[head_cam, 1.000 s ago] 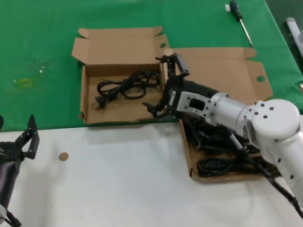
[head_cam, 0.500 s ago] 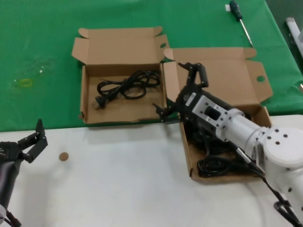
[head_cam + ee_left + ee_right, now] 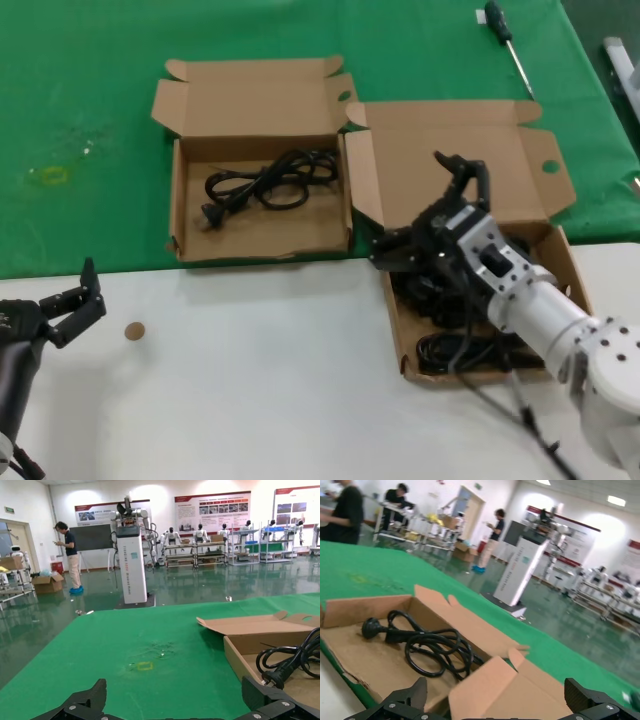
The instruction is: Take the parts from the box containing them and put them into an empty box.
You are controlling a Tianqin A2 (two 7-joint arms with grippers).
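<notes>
The smaller brown box [image 3: 190, 215] sits at the left on the green cloth and holds one black power cord [image 3: 265, 185]. The larger brown box [image 3: 500, 135] lies to its right, with several black cords [image 3: 460, 350] in its front half. My right gripper [image 3: 425, 210] is open and empty, hovering over the larger box's left side above the cords. In the right wrist view the open gripper [image 3: 497, 715] looks across the larger box's side flap [image 3: 490, 690] at the cord [image 3: 430, 650] in the smaller box. My left gripper [image 3: 68, 305] is open and idle at the table's front left.
A black-handled screwdriver [image 3: 508, 40] lies on the green cloth at the back right. A small brown disc [image 3: 133, 330] lies on the white table near my left gripper. The left wrist view shows my open gripper [image 3: 175, 715] and the smaller box [image 3: 250, 650].
My right gripper has moved right, from the edge between the two boxes to over the larger box, open and empty throughout. My left gripper has shifted slightly.
</notes>
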